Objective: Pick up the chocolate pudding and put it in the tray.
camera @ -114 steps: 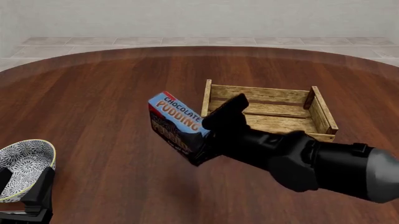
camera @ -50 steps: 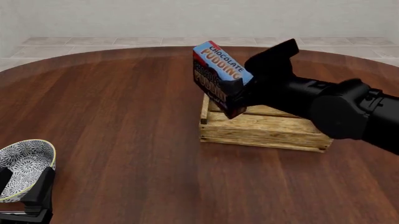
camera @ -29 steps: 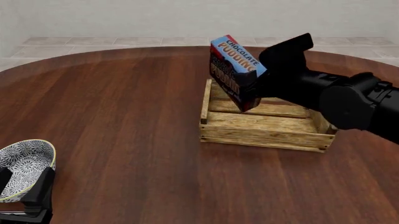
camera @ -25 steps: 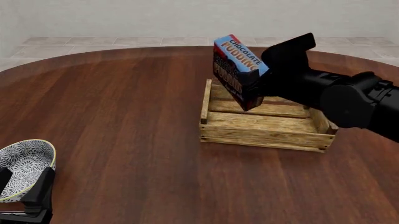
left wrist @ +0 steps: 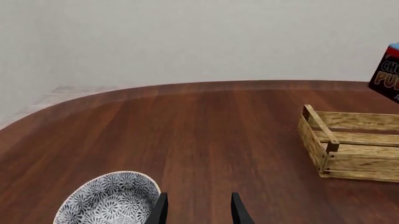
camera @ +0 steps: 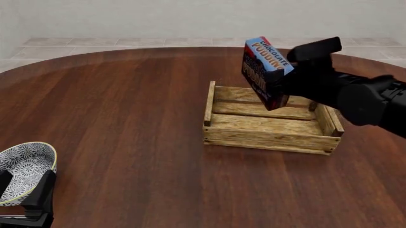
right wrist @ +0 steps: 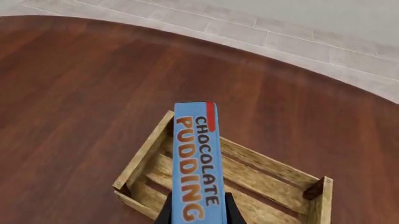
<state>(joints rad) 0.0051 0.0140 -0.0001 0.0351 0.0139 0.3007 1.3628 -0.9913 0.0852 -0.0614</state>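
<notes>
Item: chocolate pudding [camera: 265, 71], small rectangular carton, blue top face with orange-and-black lettering, dark brown sides, red edges; smooth printed card, flat faces, square corners. Location: aloft in the right gripper [camera: 279, 81], tilted, long axis sloping down toward the crate, its lower end over the tray's far half. Holder: right gripper closed on the carton's near end, fingers flanking its narrow width as the right wrist view shows; black, matte. Destination: tray [camera: 268, 139], shallow rectangular crate of light tan wooden slats, darker corner posts, rough grain, open top, resting on the tabletop [camera: 120, 114] directly beneath the carton. Governing relation: carton hangs above the tray interior, clear of the slats; the remaining move is judged a straight lowering and release. Left gripper [left wrist: 198, 212]: parked low at the near left, fingers parted, holding nothing, well apart from the tray. Adjacent: bowl [camera: 24, 169], round, grey-white patterned, beside the left gripper. Tabletop: dark reddish wood, glossy.
</notes>
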